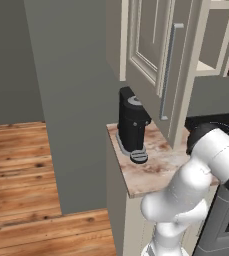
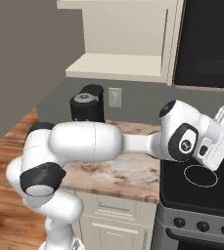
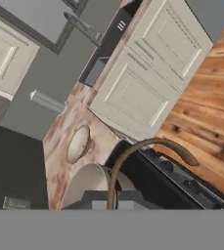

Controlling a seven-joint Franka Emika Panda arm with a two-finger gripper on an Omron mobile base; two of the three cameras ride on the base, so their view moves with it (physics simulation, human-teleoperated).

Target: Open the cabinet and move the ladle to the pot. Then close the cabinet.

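1. Currently: cabinet (image 1: 151, 55) door swung open, up and left of the hand.
2. Gripper (image 2: 221, 139) closed around ladle (image 3: 133, 161), over stove (image 2: 201, 195).
3. Next, likely: lower ladle into pot, release.

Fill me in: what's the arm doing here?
The cabinet door is swung open. The arm reaches to the right over the stove, and its pincer is shut, apparently on the ladle, whose curved brown handle arcs up in the hand view. So it looks mid-carry: the ladle is out of the cabinet but not yet set down, and the door is not yet closed.
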